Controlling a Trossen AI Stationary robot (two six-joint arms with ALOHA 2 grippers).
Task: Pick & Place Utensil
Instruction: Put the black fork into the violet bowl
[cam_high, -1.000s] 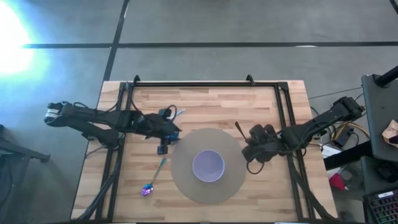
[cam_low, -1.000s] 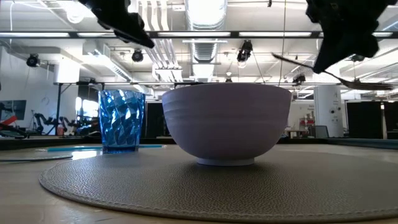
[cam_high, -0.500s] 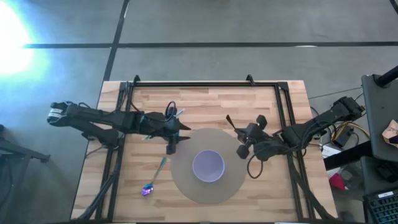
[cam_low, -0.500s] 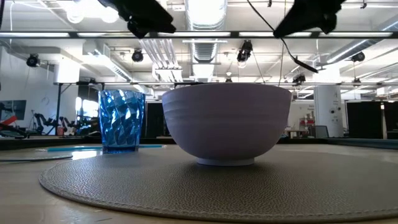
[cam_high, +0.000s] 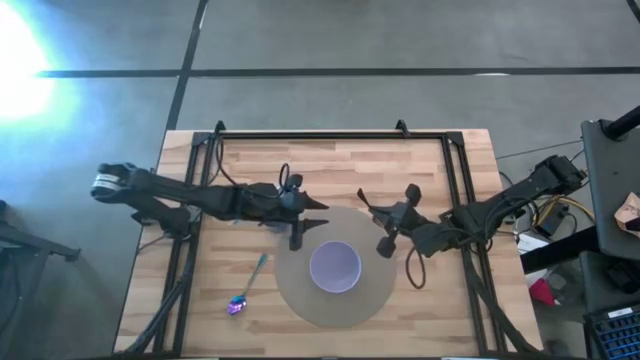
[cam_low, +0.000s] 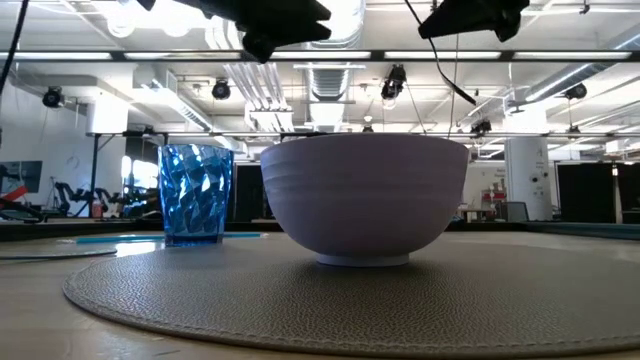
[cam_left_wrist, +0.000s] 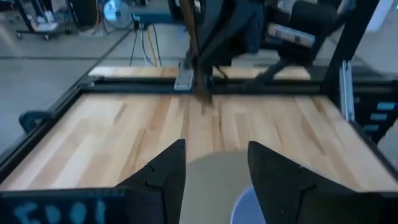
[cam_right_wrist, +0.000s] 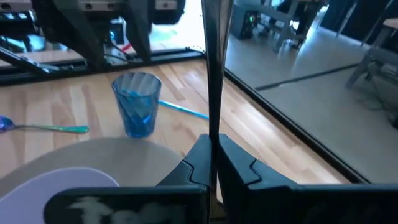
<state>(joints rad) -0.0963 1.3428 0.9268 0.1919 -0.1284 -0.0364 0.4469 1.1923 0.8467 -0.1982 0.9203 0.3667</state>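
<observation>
Right gripper (cam_high: 388, 222) clamps a dark utensil (cam_right_wrist: 214, 81), aloft just right of the bowl (cam_high: 334, 266).

Utensil's long axis runs out past the fingertips; bowl lies inward, toward table centre. Left gripper (cam_high: 303, 222) empty, fingers spread, above the mat's (cam_high: 300, 295) left edge.
</observation>
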